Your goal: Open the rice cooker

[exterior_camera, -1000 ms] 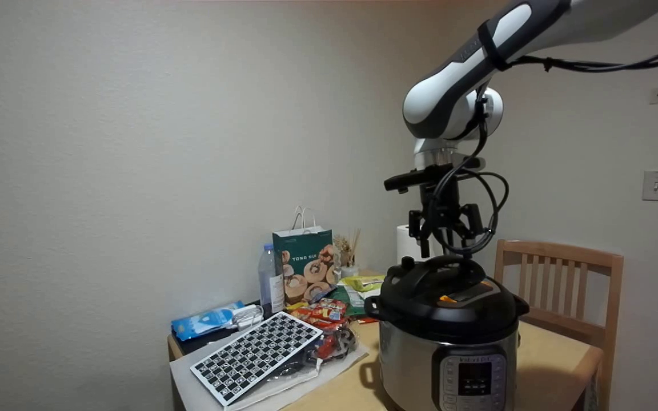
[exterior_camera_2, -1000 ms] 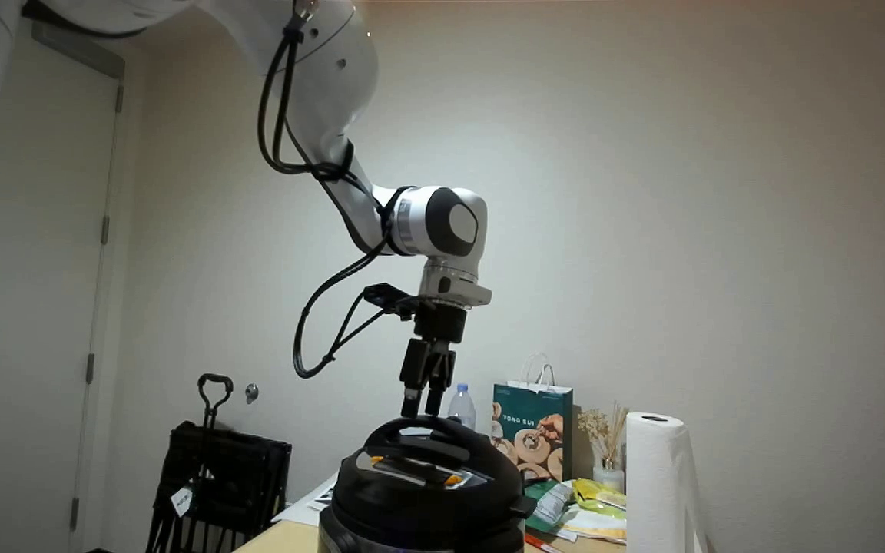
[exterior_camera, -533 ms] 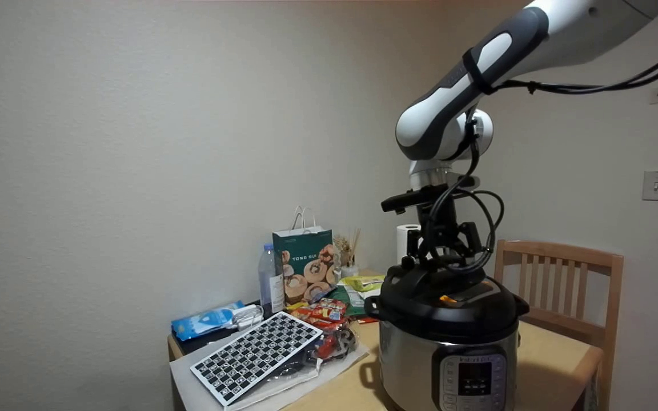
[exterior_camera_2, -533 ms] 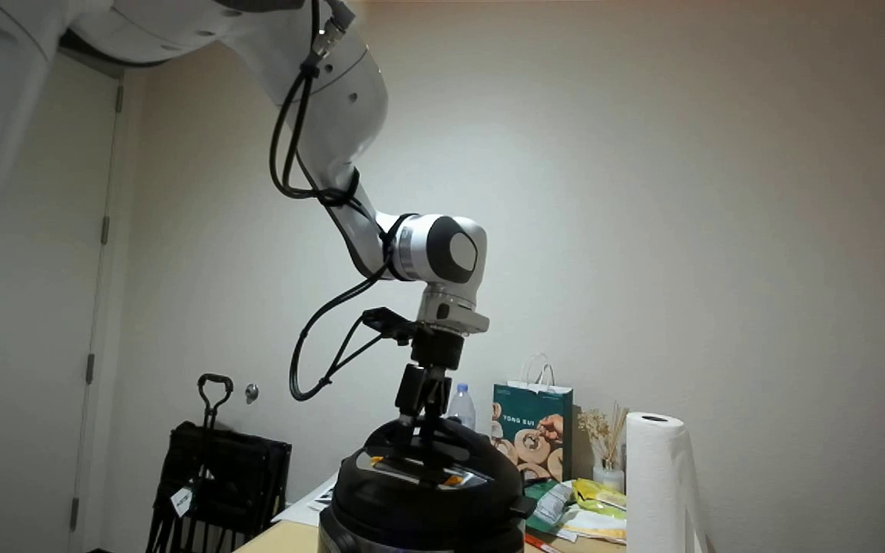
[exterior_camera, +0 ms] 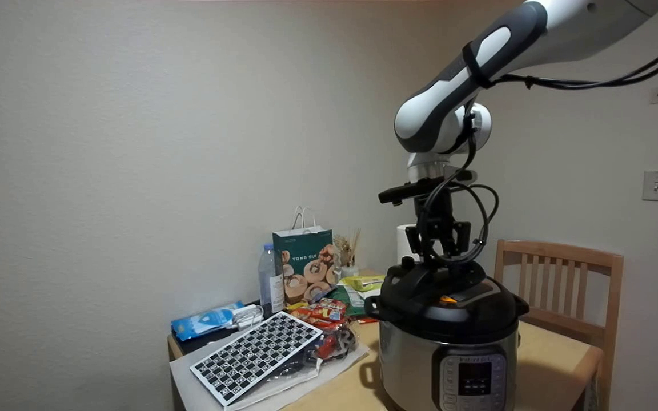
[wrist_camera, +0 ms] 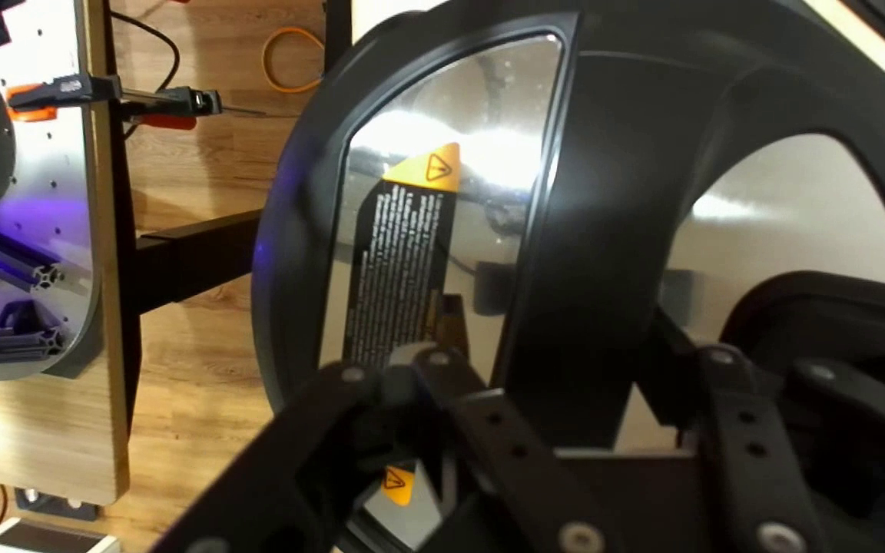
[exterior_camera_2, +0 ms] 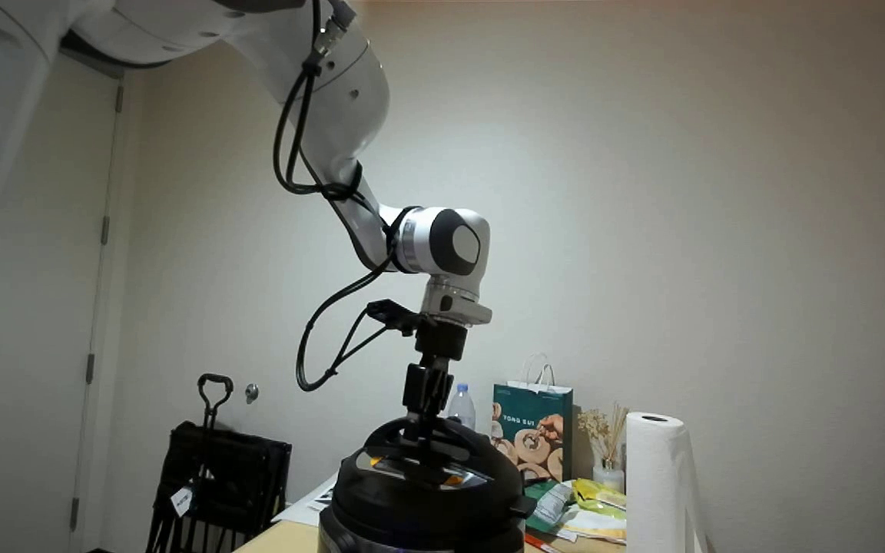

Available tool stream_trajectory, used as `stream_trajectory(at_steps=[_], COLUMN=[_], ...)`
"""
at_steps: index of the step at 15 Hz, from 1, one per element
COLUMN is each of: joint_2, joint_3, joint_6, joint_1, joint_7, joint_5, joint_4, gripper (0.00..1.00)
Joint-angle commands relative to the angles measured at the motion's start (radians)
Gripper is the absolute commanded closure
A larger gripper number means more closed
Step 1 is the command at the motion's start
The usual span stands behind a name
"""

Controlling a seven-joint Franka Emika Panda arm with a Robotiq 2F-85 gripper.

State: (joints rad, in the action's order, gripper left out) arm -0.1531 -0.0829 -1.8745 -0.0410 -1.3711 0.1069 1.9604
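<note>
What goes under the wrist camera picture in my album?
Pincer astride the handle on the black rice cooker lid, warning label alongside.

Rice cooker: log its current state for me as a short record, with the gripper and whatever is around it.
appliance: rice cooker, upright on the table
closure: lid on, not yet opened
gripper position: gripper straddles the top handle
grip: cannot tell if firm; contact points partly hidden
around it: paper-towel roll, green paper bag, bottle, red packet, checkered board
</note>
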Motion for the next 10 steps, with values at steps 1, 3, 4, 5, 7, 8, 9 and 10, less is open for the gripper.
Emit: stream_trajectory(at_steps=[1, 3, 4, 5, 7, 8, 9, 10], joint_2=[0.053, 0.057, 0.053, 0.049, 0.038, 0.029, 0.018, 0.009], joint_3=[-0.003, -0.002, -0.001, 0.000, -0.002, -0.005, -0.007, -0.009], joint_6=[0.022, 0.027, 0.047, 0.069, 0.085, 0.089, 0.098, 0.102], joint_1=[0.002, 0.002, 0.000, -0.002, -0.009, -0.014, -0.023, -0.029], joint_7=[-0.052, -0.093, -0.113, -0.119, -0.122, -0.120, -0.095, -0.082], joint_5=[0.018, 0.040, 0.054, 0.073, 0.121, 0.148, 0.188, 0.219], joint_4=[0.031, 0.034, 0.029, 0.024, 0.022, 0.019, 0.012, 0.008], gripper=[0.73, 0.85, 0.86, 0.86, 0.87, 0.88, 0.88, 0.88])
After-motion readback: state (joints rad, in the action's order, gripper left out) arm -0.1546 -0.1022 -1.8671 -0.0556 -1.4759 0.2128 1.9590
